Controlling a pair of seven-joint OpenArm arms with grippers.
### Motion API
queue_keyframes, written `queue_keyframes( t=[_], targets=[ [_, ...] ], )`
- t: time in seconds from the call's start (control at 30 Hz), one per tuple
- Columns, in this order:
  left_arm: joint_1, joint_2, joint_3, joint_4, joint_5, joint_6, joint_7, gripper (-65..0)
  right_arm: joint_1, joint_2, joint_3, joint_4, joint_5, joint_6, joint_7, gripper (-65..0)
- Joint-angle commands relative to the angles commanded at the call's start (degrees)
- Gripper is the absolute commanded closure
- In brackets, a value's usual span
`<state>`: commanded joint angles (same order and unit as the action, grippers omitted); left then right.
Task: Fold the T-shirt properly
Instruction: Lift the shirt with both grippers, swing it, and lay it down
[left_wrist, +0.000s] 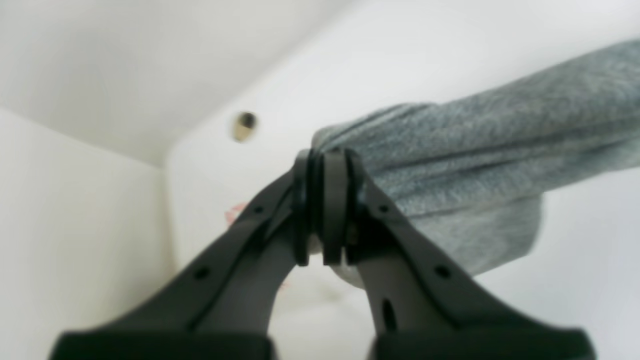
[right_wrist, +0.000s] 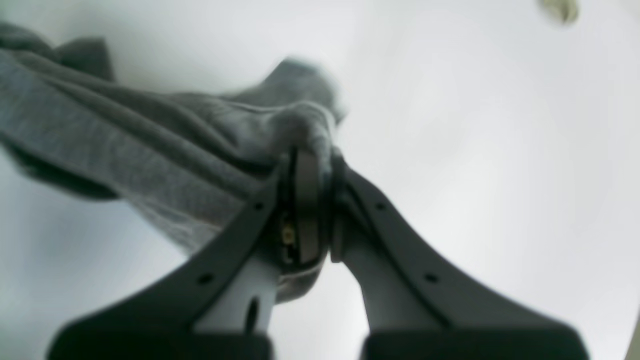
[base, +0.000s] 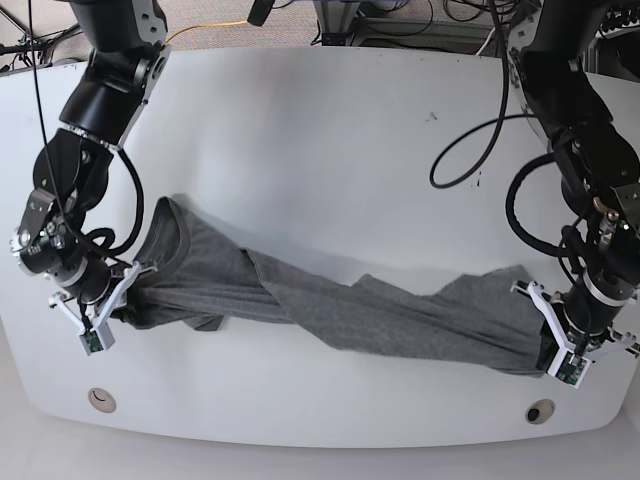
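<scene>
The heather-grey T-shirt (base: 340, 305) stretches twisted across the white table (base: 330, 140) between both arms. At the right of the base view my left gripper (base: 548, 345) is shut on one bunched end of the T-shirt (left_wrist: 475, 165); the left wrist view shows that gripper (left_wrist: 325, 210) with black jaws pressed together on the cloth. At the left of the base view my right gripper (base: 118, 305) is shut on the other end, and the right wrist view shows this gripper (right_wrist: 312, 200) pinching gathered folds of the T-shirt (right_wrist: 150, 150).
Two round holes sit in the table near its front edge, one at the left (base: 99, 400) and one at the right (base: 540, 411). Black cables (base: 470, 150) hang by the arm on the right. The table's front edge runs close below both grippers.
</scene>
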<state>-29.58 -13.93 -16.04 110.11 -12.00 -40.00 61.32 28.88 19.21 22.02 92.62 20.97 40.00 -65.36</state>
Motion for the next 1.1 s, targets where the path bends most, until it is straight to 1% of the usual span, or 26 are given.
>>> queue_keyframes(
  t=[0.07, 0.17, 0.27, 0.43, 0.53, 0.63, 0.73, 0.77, 0.83, 0.93, 1.0, 1.1],
  targets=[
    [-3.1, 0.0, -0.1, -0.1, 0.1, 0.0, 0.1, 0.0, 3.3, 1.3, -1.1, 0.0, 0.0, 0.0, -0.4, 0.0],
    [-8.2, -0.2, -0.4, -1.1, 0.1, 0.0, 2.1, 0.0, 8.5, 3.1, -3.8, -0.4, 0.0, 0.0, -0.7, 0.0],
    [-12.5, -0.2, -1.5, -3.1, 0.1, 0.0, 2.3, 0.0, 14.9, 4.9, -6.3, -5.0, 0.0, 0.0, -0.7, 0.0],
    [-15.2, -0.3, -5.9, -6.1, -0.1, 0.0, 2.2, 0.0, 23.6, 8.1, -7.0, -13.0, 0.1, 0.0, -0.6, 0.0],
    [-14.7, -0.3, -6.8, -6.2, -0.1, 0.0, 2.2, 0.0, 25.2, 9.5, -6.9, -13.5, 0.0, 0.0, -0.6, 0.0],
    [-11.3, -1.0, -6.9, -6.1, -0.3, 0.0, 2.2, 0.0, 24.9, 10.0, -6.9, -13.5, 0.5, 0.0, -0.7, 0.0],
    [-7.1, -2.2, -7.2, -4.8, -0.4, 0.0, 2.1, 0.0, 21.6, 10.0, -6.7, -13.4, 0.5, 0.0, -0.7, 0.0],
    [-5.5, -2.4, -7.8, -4.5, -0.4, 0.0, 2.0, 0.0, 20.3, 10.0, -6.0, -13.4, 0.5, 0.0, -0.7, 0.0],
    [-1.6, -2.2, -9.4, -3.6, -0.4, 0.0, 2.0, 0.0, 15.9, 9.7, -2.5, -13.3, 0.5, 0.0, -0.7, 0.0],
    [2.7, -2.3, -10.5, -2.8, -0.4, 0.0, 2.0, 0.0, 10.6, 9.5, 0.8, -10.8, 0.6, 0.0, -0.7, 0.0],
    [6.2, -2.3, -12.1, -2.9, -0.4, 0.0, 0.9, 0.0, 6.1, 8.3, 2.2, -8.9, 0.6, 0.0, -0.7, 0.0],
    [10.8, -2.3, -12.7, -2.9, -0.4, 0.0, -2.2, 0.0, 0.3, 6.6, 3.5, -5.5, 0.6, 0.0, -0.7, 0.0]
  ],
)
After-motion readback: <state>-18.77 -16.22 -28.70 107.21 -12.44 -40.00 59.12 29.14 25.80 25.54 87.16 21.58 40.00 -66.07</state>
